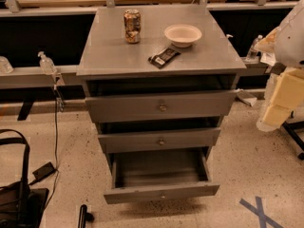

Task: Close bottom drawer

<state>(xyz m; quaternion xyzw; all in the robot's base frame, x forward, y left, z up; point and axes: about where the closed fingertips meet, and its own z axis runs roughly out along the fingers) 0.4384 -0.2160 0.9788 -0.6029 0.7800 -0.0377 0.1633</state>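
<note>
The bottom drawer (161, 193) of the grey cabinet (109, 56) is pulled far out. Its slim front panel has a small round knob (163, 194), and its dark box (161, 167) looks empty. The middle drawer (159, 140) and the top drawer (160, 107) stand slightly out above it. My arm comes in at the right edge with a white casing (292, 37). My pale yellow gripper (278, 110) hangs right of the cabinet, higher than its top, above the drawers and apart from all of them.
On the cabinet top stand a can (132, 26), a white bowl (183, 34) and a black snack bar (164, 57). A black bag (19, 198) and cable lie on the floor at left. Blue tape cross (259, 212) at right. Bottles (46, 63) stand on the rail behind.
</note>
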